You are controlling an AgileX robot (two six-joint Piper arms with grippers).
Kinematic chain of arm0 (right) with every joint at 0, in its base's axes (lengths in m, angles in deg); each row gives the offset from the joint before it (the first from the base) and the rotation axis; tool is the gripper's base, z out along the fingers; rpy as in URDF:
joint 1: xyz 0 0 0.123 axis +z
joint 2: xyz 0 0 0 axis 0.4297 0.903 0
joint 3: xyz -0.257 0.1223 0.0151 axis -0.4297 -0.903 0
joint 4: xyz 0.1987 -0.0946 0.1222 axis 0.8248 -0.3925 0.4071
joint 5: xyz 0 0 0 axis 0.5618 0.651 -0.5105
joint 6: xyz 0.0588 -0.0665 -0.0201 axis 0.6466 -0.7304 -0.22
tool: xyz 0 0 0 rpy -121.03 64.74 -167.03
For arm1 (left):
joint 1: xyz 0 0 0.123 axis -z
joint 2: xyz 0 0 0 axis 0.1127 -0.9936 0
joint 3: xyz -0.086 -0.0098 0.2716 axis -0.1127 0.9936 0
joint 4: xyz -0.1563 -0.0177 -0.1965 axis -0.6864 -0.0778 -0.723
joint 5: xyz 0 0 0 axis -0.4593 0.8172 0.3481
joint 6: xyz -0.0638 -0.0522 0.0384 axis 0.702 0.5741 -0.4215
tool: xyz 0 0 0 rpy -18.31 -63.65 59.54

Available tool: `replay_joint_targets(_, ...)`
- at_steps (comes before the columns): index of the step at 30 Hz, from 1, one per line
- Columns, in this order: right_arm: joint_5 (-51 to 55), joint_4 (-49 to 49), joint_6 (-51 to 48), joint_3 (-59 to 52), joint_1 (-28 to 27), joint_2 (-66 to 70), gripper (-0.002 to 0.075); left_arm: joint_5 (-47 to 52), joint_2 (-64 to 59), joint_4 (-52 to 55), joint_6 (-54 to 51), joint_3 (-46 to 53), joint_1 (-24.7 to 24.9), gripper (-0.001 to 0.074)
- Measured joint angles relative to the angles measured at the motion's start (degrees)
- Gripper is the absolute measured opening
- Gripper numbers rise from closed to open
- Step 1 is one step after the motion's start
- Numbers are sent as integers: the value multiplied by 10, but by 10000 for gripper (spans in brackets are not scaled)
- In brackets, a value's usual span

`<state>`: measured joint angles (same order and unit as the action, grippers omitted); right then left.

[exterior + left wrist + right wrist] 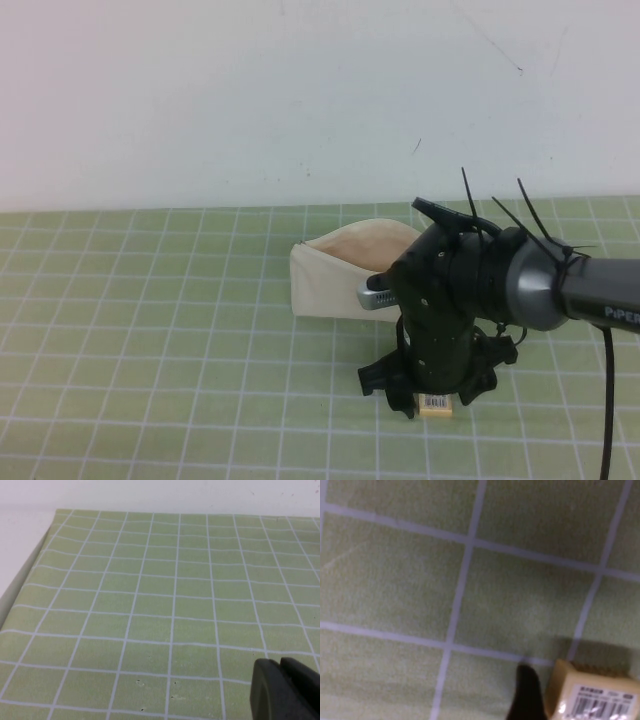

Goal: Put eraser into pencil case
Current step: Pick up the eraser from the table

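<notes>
The eraser (434, 404) is a small tan block with a white barcode label, lying low on the green grid mat near the front. My right gripper (432, 398) points straight down over it, its jaws open around the eraser. In the right wrist view one dark fingertip (526, 695) sits beside the eraser (592, 695); the other fingertip is out of frame. The cream pencil case (335, 280) lies just behind the right arm, mouth open and peach lining showing. My left gripper (283, 690) is shut and empty over bare mat, out of the high view.
The green grid mat (150, 330) covers the table up to a white wall at the back. The mat's edge (30, 565) shows in the left wrist view. The right arm's body hides the right end of the pencil case.
</notes>
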<state>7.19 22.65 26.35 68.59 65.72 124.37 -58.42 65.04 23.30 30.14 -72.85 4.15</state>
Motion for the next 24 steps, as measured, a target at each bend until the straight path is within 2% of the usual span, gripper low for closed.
replay_joint_targets(2, 0, 2, 0, 0, 0, 0, 452, 0, 0, 0, 0, 0, 0, -1)
replay_joint_targets(6, -6, 11, 0, 0, 1, 0, 302, 0, 0, 0, 0, 0, 0, -1)
replay_joint_targets(13, -6, 32, -20, 0, 1, -12, 307, 0, 0, 0, 0, 0, 0, -1)
replay_joint_targets(17, -16, 54, -65, -2, 1, -75, 307, 0, 0, 0, 0, 0, 0, -1)
replay_joint_targets(24, -156, 24, -113, -2, 1, -175, 307, 0, 0, 0, 0, 0, 0, -1)
